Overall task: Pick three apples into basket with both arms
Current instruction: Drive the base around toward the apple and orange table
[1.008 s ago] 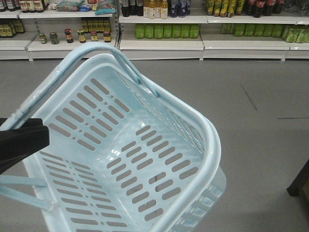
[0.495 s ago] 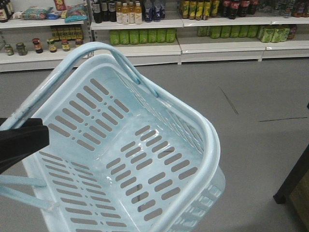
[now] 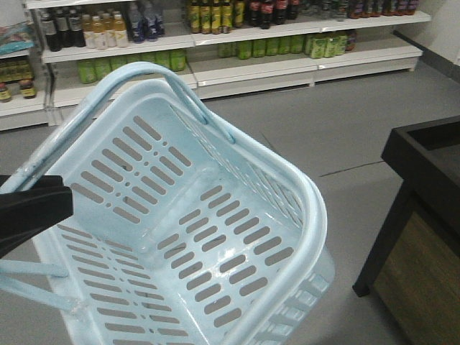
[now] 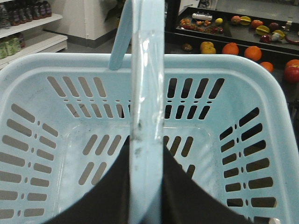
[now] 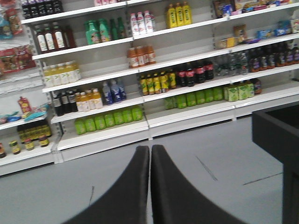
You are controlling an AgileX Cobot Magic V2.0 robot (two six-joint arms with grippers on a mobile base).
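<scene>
Basket (image 3: 317,210) hangs empty off your left fingers (image 4: 105,200), clamped round its handle (image 4: 147,93) to carry it, right fingers (image 5: 125,187) pinched together bare, counter (image 3: 425,149) at 3 o'clock.

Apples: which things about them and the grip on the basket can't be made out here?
- Left wrist view: some fruit farther back on the black display is too small to name; a red one is cut by the right edge.
- Front view: the display's top is cut by the right edge.
- Left wrist view: the basket handle hides where the left gripper pinches.
</scene>
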